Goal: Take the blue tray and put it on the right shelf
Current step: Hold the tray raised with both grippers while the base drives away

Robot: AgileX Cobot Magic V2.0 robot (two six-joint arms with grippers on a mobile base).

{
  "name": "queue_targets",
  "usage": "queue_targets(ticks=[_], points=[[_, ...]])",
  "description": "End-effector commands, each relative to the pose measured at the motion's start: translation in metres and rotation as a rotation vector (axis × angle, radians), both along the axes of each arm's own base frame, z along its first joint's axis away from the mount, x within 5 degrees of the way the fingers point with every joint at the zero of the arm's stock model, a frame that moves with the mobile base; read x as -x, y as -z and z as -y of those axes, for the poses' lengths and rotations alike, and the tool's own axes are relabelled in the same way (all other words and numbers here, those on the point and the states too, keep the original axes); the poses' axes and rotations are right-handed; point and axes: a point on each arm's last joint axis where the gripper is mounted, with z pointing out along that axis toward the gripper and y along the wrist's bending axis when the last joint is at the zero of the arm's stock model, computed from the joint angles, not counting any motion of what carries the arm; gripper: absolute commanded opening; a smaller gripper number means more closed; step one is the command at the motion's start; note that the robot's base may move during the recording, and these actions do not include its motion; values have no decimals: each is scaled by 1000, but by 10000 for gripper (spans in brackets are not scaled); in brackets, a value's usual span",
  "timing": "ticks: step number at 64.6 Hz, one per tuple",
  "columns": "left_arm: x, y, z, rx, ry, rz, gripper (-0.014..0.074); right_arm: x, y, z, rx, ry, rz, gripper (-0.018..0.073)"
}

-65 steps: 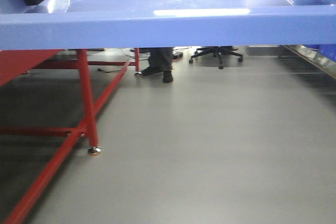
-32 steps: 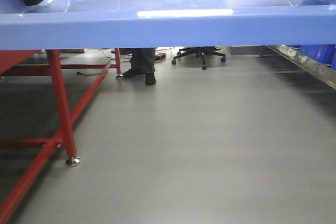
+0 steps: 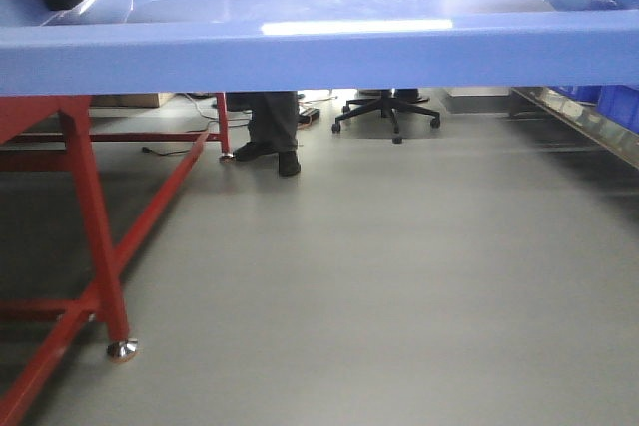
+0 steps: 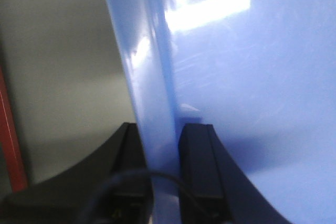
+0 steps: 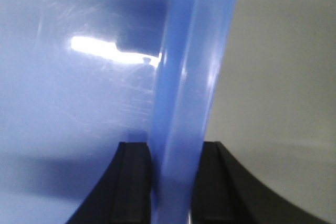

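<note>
Far left, the red table frame (image 3: pixel 95 236) stands on the grey floor (image 3: pixel 379 276), its foot near the camera. The left gripper (image 4: pixel 160 129) is clamped on the left rim of the blue tray (image 4: pixel 252 77), one black finger (image 4: pixel 197 150) inside the wall and one outside. The tray spans the whole top of the front view, carried level, up off the floor and close to the camera. Beneath it, far back, a person's legs (image 3: pixel 272 127), then an office chair (image 3: pixel 387 112). The right gripper (image 5: pixel 170 148) pinches the tray's right rim the same way. Far right, the right shelf (image 3: pixel 579 122) shows its steel edge, well apart from the tray.
</note>
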Motion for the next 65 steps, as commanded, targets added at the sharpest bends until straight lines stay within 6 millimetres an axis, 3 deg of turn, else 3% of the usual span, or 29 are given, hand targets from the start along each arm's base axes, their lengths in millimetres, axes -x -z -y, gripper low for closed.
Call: queue_targets(ticks=[1,65], points=[[12,-16,1,27,59,23,-48,2,-21,0,-42,-45,128,64],[12,-16,1,27,59,23,-48,2,-21,0,-43,-45,129,64]])
